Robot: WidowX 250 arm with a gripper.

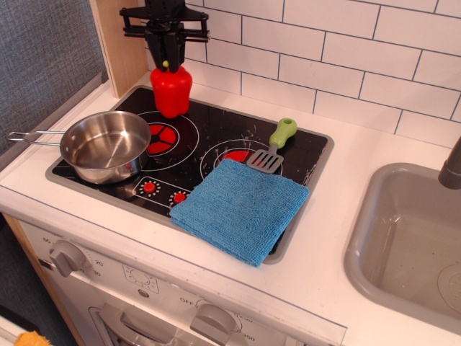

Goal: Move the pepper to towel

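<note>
The red pepper (171,91) stands at the back left corner of the black stovetop (209,133), its yellow-green stem pointing up. My black gripper (166,60) hangs straight above it with its fingers drawn together on the stem. I cannot tell whether the pepper's base still touches the stove. The blue towel (241,207) lies flat on the front right of the stovetop, well apart from the pepper and the gripper.
A steel pan (104,146) sits on the front left burner, handle pointing left. A green-handled spatula (274,146) lies just behind the towel. A grey sink (407,241) is at the right. A white tiled wall stands behind.
</note>
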